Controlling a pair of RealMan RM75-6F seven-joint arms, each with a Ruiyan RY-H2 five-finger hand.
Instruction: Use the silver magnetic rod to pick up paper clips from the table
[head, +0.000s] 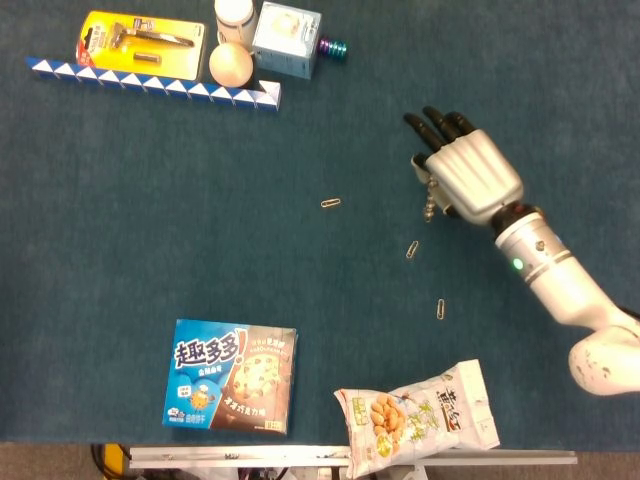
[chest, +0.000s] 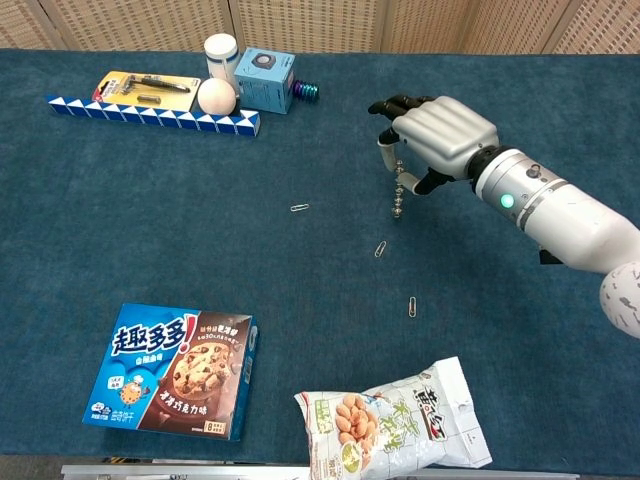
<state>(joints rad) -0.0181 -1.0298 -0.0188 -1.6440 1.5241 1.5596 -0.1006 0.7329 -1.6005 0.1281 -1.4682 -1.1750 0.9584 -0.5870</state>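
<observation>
Now closing on the middle clip

Gripping the silver magnetic rod (chest: 399, 190) in the white five-finger right hand (chest: 432, 140), fingers curled around its upper part, beaded lower end hanging free below the palm and pointing down at the dark blue felt table (chest: 150, 230).

Hovering just far-right of the middle silver paper clip (chest: 380, 249), with the rod tip near it but, judging from the chest view, apart from it and above the cloth. Lying down-left of the rod tip in the head view too (head: 412, 249), long axis slanting from near-left to far-right.

Leaving the other two clips where they are: the nearest-lying paper clip (chest: 411, 306) further toward the near edge, and the left paper clip (chest: 299, 208) well apart to the left, long axis close to left-right.

Needing, most likely, only a short travel near-left and a lowering of the tip onto the middle clip; no clip visibly hanging from the rod yet.

Showing no left hand in either view, so the right hand being the only one placed for the reach.
</observation>
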